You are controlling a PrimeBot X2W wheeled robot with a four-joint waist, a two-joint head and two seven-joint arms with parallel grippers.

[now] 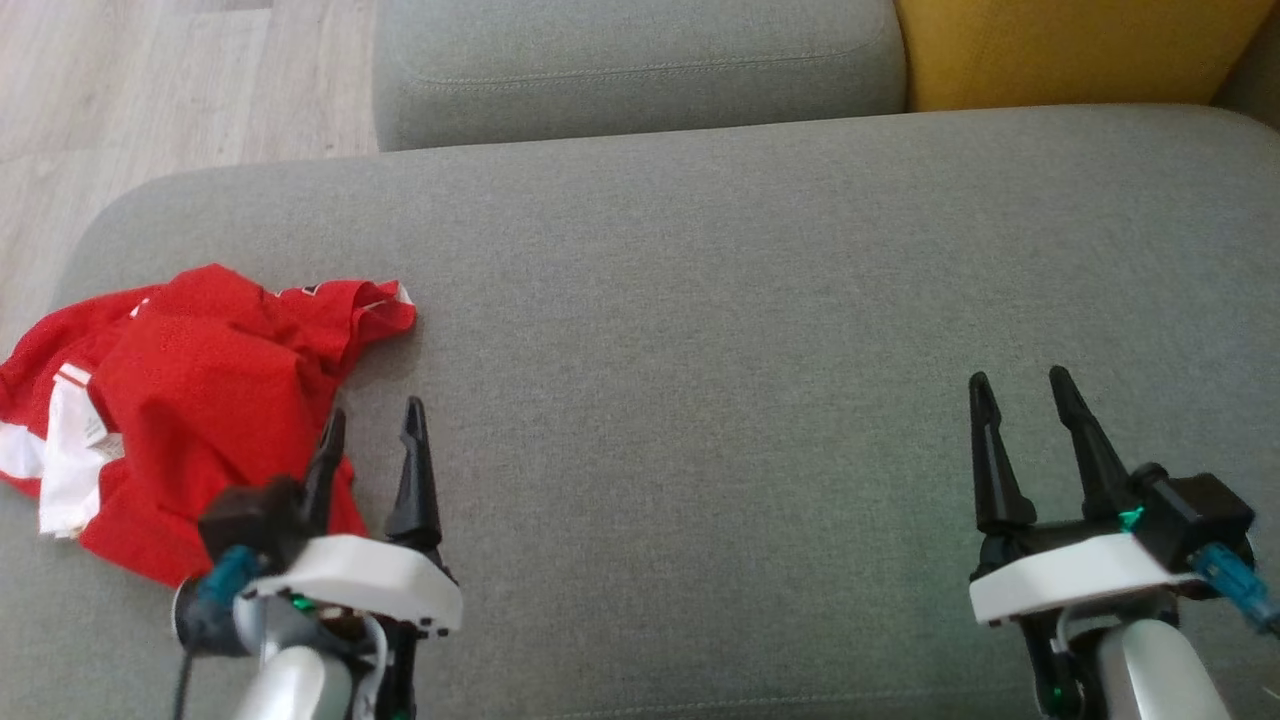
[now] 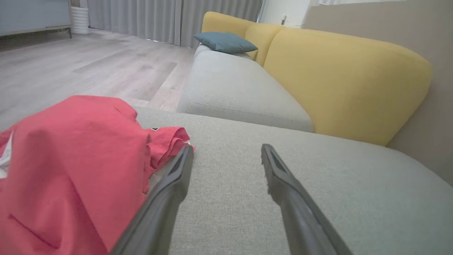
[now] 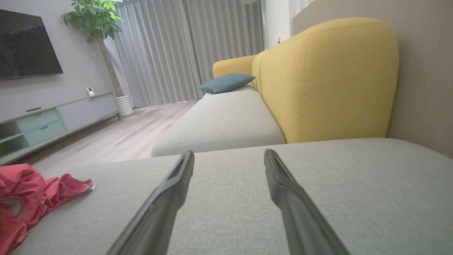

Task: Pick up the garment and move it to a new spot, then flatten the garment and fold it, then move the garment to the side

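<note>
A crumpled red garment with white trim lies at the left end of the grey sofa seat. My left gripper stands open just right of it, its left finger over the cloth's edge, nothing between the fingers. The left wrist view shows the red garment beside the left finger, the open left gripper over bare cushion. My right gripper is open far to the right above bare seat. In the right wrist view the garment lies at the far left, the right gripper open.
A second grey seat cushion lies beyond, with a yellow backrest at the top right. Wooden floor borders the sofa at the left. A teal pillow, TV cabinet and potted plant stand farther off.
</note>
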